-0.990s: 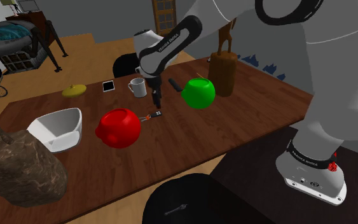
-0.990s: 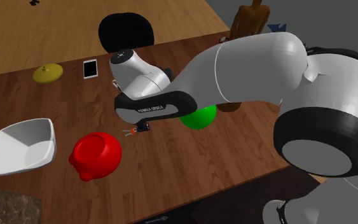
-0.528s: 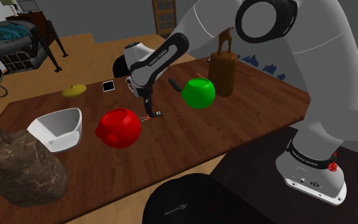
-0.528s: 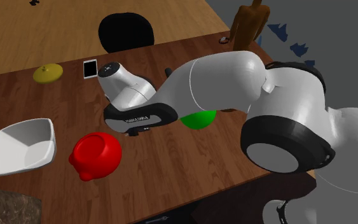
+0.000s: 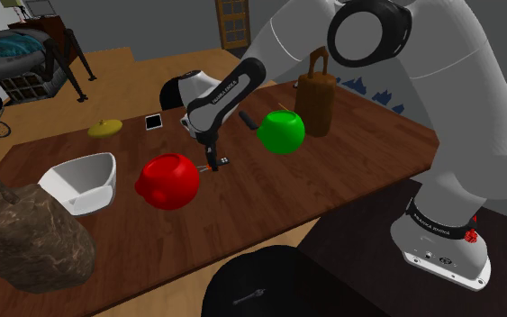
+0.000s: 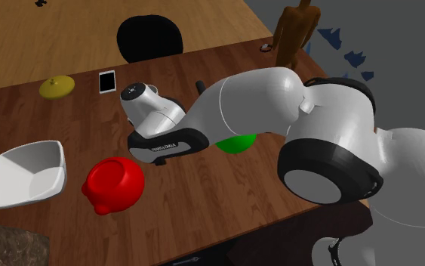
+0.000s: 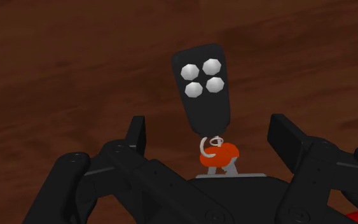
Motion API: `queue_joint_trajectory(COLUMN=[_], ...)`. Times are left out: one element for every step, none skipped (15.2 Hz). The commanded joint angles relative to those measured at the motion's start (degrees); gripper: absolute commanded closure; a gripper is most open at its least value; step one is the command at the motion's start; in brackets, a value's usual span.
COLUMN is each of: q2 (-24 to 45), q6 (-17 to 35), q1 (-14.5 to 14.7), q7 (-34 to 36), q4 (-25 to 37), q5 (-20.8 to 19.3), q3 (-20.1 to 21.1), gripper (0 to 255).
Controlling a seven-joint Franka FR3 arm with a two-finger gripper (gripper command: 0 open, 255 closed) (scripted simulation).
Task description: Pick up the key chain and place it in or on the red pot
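Since the gripper (image 7: pixel 209 130) sits low over the wooden table (image 5: pixel 332 189) with both fingers (image 7: pixel 137 133) spread wide and holding nothing, you're set up for a close. Key chain (image 7: pixel 204 95) lies flat on the table between them: orange tag and ring nearest the palm, black four-button fob pointing straight away, long axis square to the closing line. Neither finger touches it. Red pot (image 5: pixel 168 180) stands just beside it, to the shoulder view's left, so I'd judge the carry short once gripped and lifted.
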Motion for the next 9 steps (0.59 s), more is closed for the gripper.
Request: queue_joint_trajectory(q2=[0.1, 0.1, 0.1, 0.1, 0.1, 0.1, 0.1, 0.0, -0.3], q6=[0.0, 0.0, 0.0, 0.0, 0.0, 0.0, 0.0, 0.2, 0.1], q1=[0.0, 0.0, 0.0, 0.0, 0.0, 0.0, 0.0, -0.1, -0.1], q7=[0.0, 0.0, 0.0, 0.0, 0.0, 0.0, 0.0, -0.1, 0.0], q4=[0.0, 0.0, 0.0, 0.0, 0.0, 0.0, 0.0, -0.2, -0.4], q5=[0.0, 0.0, 0.0, 0.0, 0.0, 0.0, 0.0, 0.0, 0.0], q3=[0.0, 0.0, 0.0, 0.0, 0.0, 0.0, 0.0, 0.0, 0.0], gripper=[0, 0, 0, 0, 255, 255, 255, 255, 255])
